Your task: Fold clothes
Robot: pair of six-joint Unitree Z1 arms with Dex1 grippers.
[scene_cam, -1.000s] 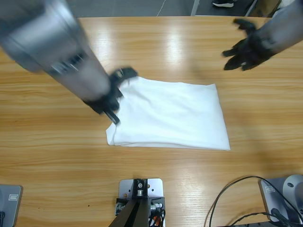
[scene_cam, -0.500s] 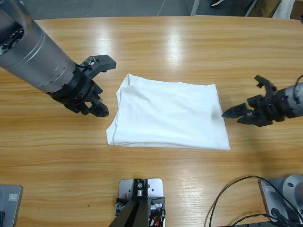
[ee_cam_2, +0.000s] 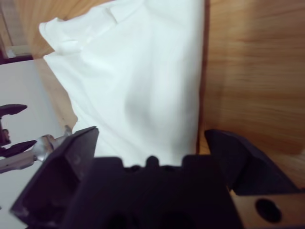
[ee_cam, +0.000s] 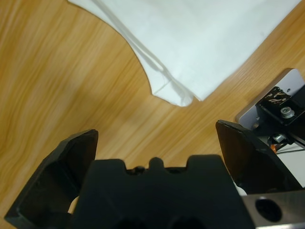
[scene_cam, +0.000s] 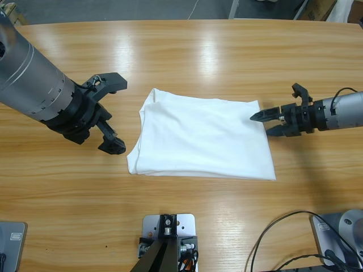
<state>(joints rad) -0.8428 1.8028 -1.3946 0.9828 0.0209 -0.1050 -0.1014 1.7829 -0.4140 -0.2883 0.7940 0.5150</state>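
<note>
The clothes, a white T-shirt, lie folded into a rough rectangle in the middle of the table. My left gripper stands open just left of the shirt's left edge, apart from it. In the left wrist view its jaws spread wide over bare wood, with the shirt's corner ahead. My right gripper is open at the shirt's right edge, low over the table. The right wrist view looks along the open gripper at the shirt lying straight ahead. Nothing is held.
The wooden table stretches wide around the shirt. Black cables curl at the near right edge. Floor shows beyond the far edge.
The left gripper has drawn back left and downward from the shirt's upper left corner. The right gripper has come down from the far right to the shirt's right edge.
</note>
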